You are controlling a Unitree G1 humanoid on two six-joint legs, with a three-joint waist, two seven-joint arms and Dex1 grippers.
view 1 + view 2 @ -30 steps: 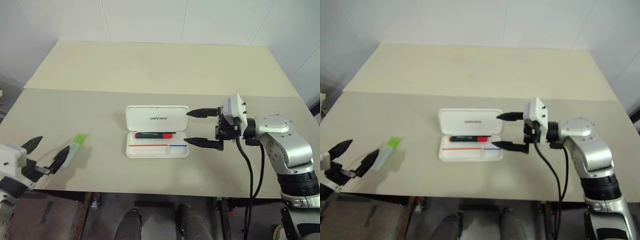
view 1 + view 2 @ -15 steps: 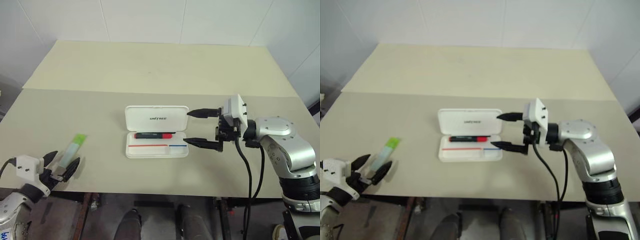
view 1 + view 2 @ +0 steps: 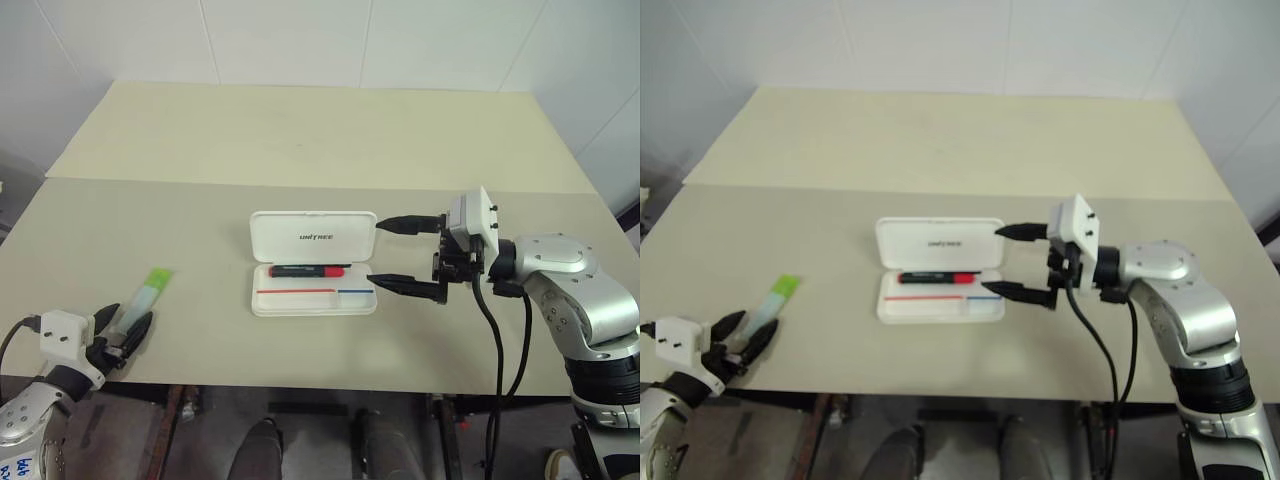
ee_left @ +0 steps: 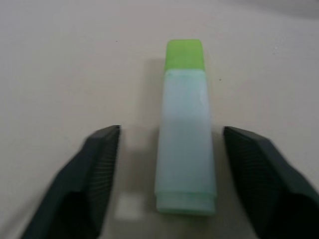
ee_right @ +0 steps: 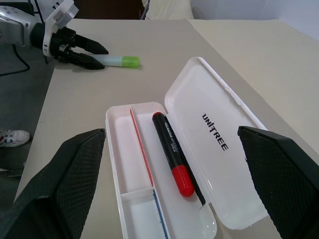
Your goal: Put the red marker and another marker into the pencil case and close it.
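A pale beige surface (image 3: 300, 140) meets white tiled walls (image 3: 300, 40). Left fingers (image 4: 102, 164) straddle the highlighter (image 4: 185, 134), not yet clenched; right fingers (image 3: 392, 283) are released beside the open case (image 3: 313, 240).

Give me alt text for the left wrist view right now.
A green-capped highlighter lies on the beige table, its uncapped end between the left gripper's two black fingers, which straddle it with gaps on both sides, not yet touching.

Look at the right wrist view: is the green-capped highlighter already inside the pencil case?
No, the highlighter lies on the table, apart from the open pencil case.
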